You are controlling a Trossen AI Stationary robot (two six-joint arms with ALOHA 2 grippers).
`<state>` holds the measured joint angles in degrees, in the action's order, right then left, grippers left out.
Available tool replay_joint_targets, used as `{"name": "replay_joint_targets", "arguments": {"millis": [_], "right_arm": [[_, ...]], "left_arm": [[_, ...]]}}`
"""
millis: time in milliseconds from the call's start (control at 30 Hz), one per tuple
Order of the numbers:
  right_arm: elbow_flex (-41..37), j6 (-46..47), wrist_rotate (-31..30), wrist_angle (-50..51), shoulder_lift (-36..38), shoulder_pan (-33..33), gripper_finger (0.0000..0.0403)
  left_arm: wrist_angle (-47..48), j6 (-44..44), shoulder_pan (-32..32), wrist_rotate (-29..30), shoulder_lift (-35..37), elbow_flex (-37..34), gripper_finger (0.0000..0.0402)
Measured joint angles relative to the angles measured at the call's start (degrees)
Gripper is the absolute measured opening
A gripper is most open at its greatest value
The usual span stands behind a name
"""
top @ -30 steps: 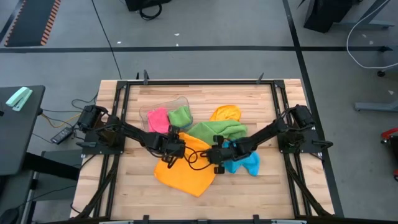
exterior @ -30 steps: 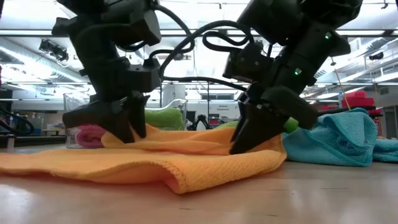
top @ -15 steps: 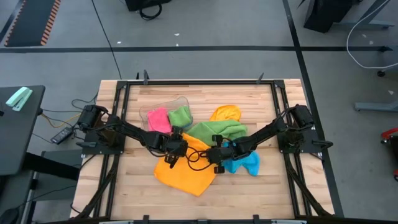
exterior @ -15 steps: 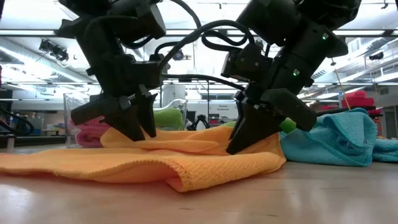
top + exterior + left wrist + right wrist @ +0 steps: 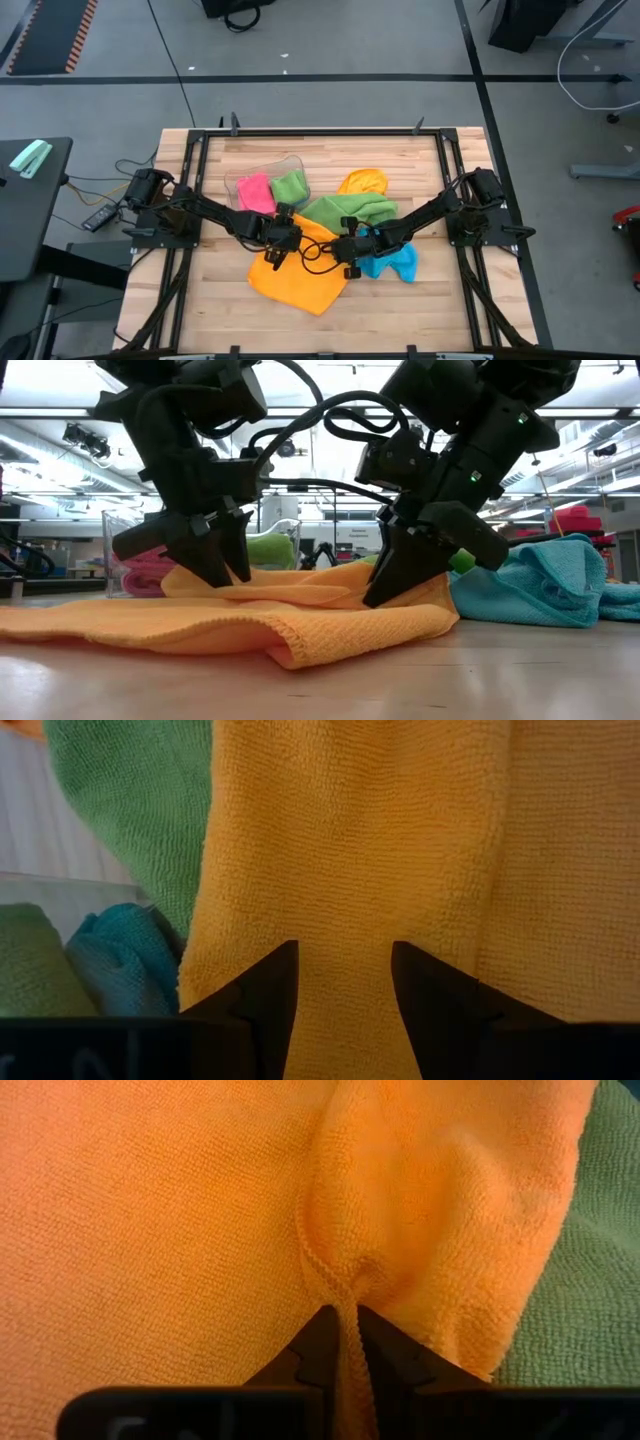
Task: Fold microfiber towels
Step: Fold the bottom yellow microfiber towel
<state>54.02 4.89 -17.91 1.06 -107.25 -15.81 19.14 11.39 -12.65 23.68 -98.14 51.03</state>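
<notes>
Orange towel (image 5: 297,280) lies spread at the table's (image 5: 450,310) front centre in the high view, left gripper (image 5: 272,250) and right gripper (image 5: 349,262) on its rear edge. Low view: both press onto it. Left wrist view: fingers (image 5: 270,990) apart over the cloth. Right wrist view: fingers (image 5: 316,1342) pinch a fold.

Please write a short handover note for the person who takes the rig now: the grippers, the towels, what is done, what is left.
Left gripper: open, fingers apart over the orange towel at table centre.
Right gripper: shut on a pinched edge of the same towel.
Green towel, a blue towel and a second orange one lie loose behind and to the right. A pink towel and another green one sit in the clear tub.
Done: right edge grasped. Left: close the left gripper, fold, then the loose towels.
</notes>
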Motion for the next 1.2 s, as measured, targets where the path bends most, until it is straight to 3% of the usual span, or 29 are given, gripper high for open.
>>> {"name": "replay_joint_targets", "arguments": {"millis": [533, 1200], "right_arm": [[0.5, 3.9, 0.0, 2.4, 1.8, 0.0, 0.0043], [0.5, 9.7, 0.0, 2.5, 1.8, 0.0, 0.0043]], "left_arm": [[3.6, -3.5, -3.4, -0.3, 6.1, 0.1, 0.0172], [10.4, -9.7, -8.0, -7.4, 6.1, 0.0, 0.0172]]}}
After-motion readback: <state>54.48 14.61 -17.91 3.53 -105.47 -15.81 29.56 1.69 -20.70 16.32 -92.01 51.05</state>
